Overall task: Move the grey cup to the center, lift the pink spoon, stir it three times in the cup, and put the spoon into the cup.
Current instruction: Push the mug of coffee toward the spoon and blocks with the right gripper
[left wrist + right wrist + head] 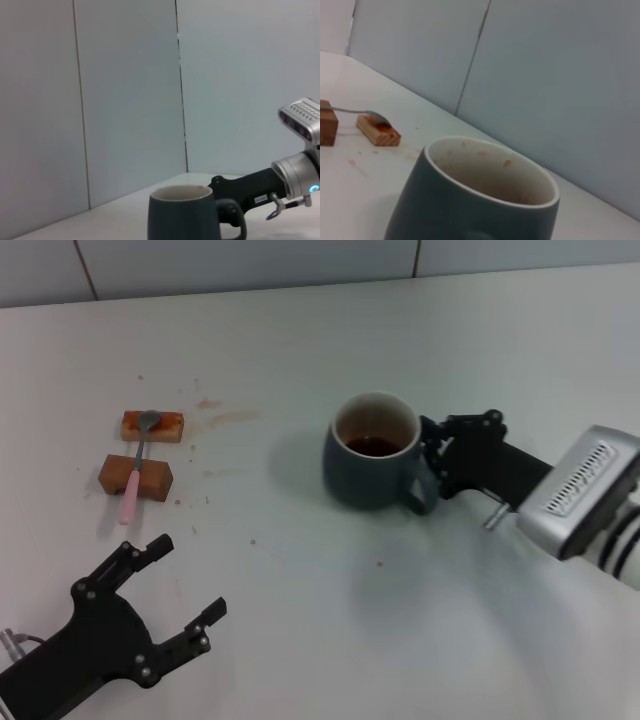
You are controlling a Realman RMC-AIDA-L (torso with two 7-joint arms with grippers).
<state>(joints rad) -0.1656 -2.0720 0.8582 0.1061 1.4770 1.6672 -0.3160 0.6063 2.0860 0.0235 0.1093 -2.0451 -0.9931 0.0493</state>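
Right gripper [432, 472] fingers at grey cup [372, 465] handle; no legible writing.

Both grippers are matte black with angular, skeletal fingers and small silver screws at the joints. The left gripper [172, 580] has chunky linkage plates. The right gripper [432, 465] has a silver, boxy wrist module with a ribbed vent grille, black bands at 4 o'clock, a tiny white label and a blue light.
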